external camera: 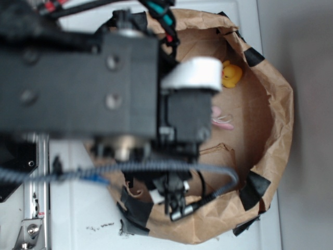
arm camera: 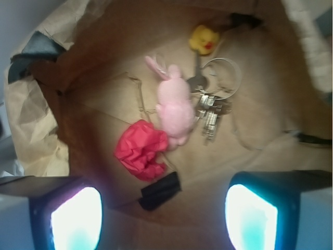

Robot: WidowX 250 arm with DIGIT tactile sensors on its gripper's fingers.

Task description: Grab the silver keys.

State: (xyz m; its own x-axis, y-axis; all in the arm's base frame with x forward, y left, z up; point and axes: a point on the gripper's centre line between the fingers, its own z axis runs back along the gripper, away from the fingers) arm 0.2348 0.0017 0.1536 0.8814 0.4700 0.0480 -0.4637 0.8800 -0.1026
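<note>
In the wrist view the silver keys (arm camera: 210, 113) lie fanned on the brown paper floor, right of centre, with a thin wire loop (arm camera: 222, 78) above them. They touch the right side of a pink plush rabbit (arm camera: 175, 107). My gripper (arm camera: 164, 219) hovers well above the bag floor, open, its two pale fingers (arm camera: 75, 219) spread wide at the lower corners with nothing between them. The keys sit ahead of the fingers and slightly to the right. In the exterior view the arm hides the keys and the gripper.
A yellow rubber duck (arm camera: 203, 39) (external camera: 231, 74) lies beyond the keys. A crumpled red piece (arm camera: 141, 148) sits left of the rabbit, with black tape (arm camera: 160, 190) below it. The brown paper bag wall (external camera: 276, 104) rings everything, with tape patches on its rim.
</note>
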